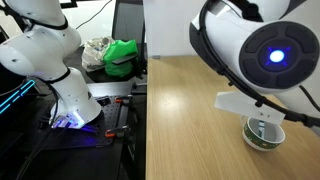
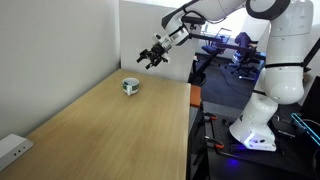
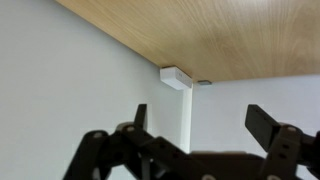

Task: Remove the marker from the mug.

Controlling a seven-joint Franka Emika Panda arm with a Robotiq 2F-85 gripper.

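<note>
Wrist view is showing my gripper [image 3: 200, 116] with jaws apart and empty; I am hovering above and beside the mug [image 2: 131, 86], because the marker [image 1: 260, 128] is waiting inside it.

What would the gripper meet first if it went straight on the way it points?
Likely the white wall, seen between the gripper's open jaws; not the mug. Depth is unclear.
</note>
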